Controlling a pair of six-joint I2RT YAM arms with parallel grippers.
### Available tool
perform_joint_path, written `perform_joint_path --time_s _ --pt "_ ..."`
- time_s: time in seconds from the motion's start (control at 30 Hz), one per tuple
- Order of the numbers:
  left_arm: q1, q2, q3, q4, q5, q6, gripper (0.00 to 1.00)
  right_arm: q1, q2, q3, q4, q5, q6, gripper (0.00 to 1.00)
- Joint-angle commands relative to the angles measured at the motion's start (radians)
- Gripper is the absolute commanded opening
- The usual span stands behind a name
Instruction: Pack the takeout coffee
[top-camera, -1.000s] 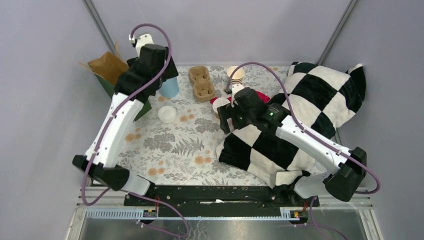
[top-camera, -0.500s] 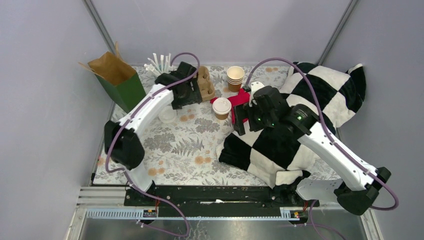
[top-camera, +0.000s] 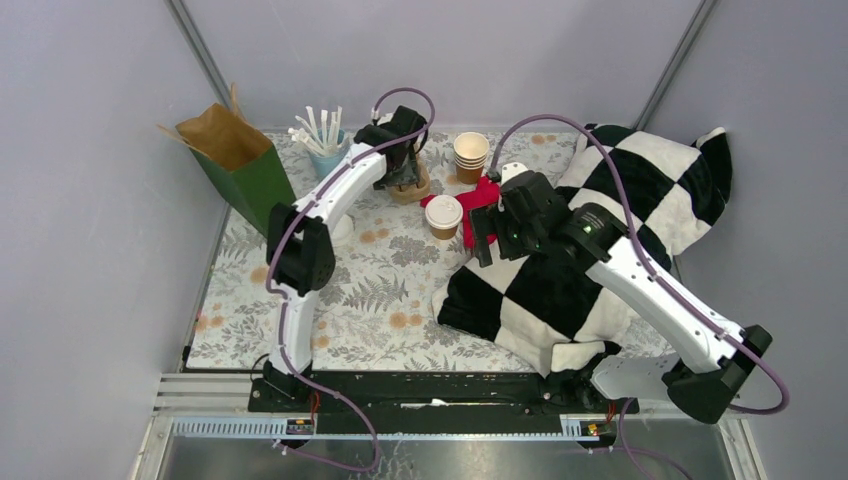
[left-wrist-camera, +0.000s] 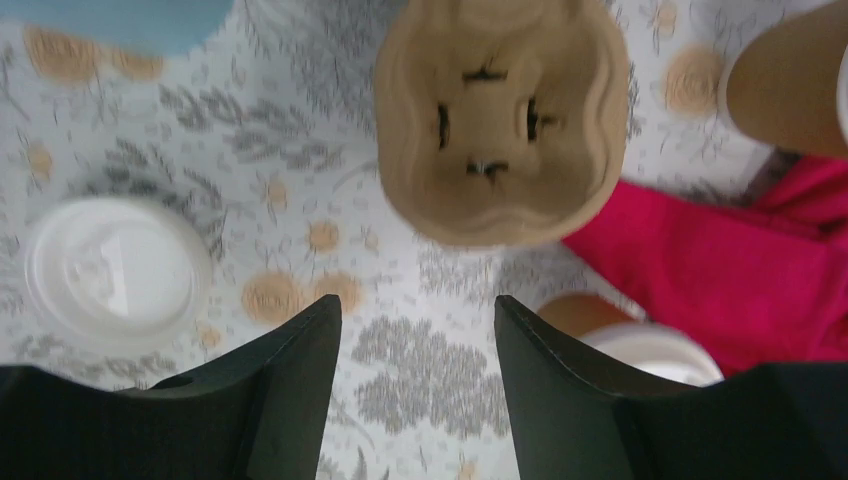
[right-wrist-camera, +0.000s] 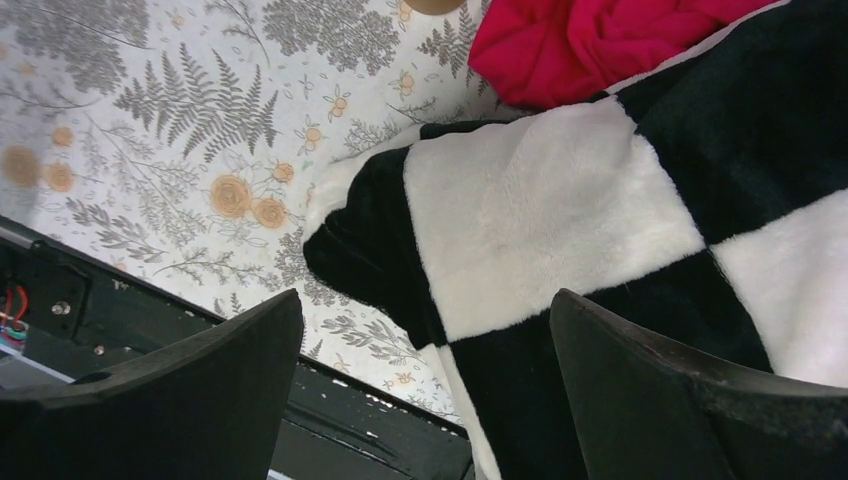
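Note:
The takeout coffee (top-camera: 443, 215), a brown paper cup with a white lid, stands upright on the floral cloth beside a red cloth (top-camera: 480, 195). In the left wrist view the takeout coffee (left-wrist-camera: 640, 345) peeks out behind the right finger. My left gripper (top-camera: 403, 175) hovers over a brown pulp cup carrier (top-camera: 408, 180), left and behind the coffee. The left gripper (left-wrist-camera: 417, 310) is open with only cloth between its fingers, and the carrier (left-wrist-camera: 500, 115) lies just ahead. My right gripper (top-camera: 478, 243) is open just right of the coffee. In its own view the right gripper (right-wrist-camera: 425, 310) is empty, above the blanket's edge.
A green paper bag (top-camera: 240, 165) stands open at the back left. A blue cup of straws (top-camera: 322, 140), a stack of lidless cups (top-camera: 471, 152) and a loose white lid (left-wrist-camera: 112, 268) are nearby. A checkered blanket (top-camera: 600, 230) covers the right side.
My left arm swung from the green bag rightwards to above the cup carrier, its jaws narrowing. My right gripper drew back to the right, uncovering the coffee.

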Motion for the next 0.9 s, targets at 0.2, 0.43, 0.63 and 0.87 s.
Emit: perform_joint_path --time_s 0.2,0.43,0.63,0.87 --pt "0.002 0.218 0.281 0.077 -0.159 0.221 0.55 -0.054 0.052 0.085 -0.036 0.004 -0.082 1.0" --pt "0.006 0.266 0.308 0.107 -0.267 0.323 0.51 -0.088 0.063 0.081 -0.031 0.058 -0.104 1.0" --pt "0.033 0.302 0.344 0.135 -0.175 0.338 0.51 -0.125 0.051 0.08 -0.046 0.079 -0.12 1.0" --pt "0.063 0.271 0.298 0.087 -0.007 0.245 0.49 -0.159 0.027 0.067 -0.054 0.083 -0.123 1.0"
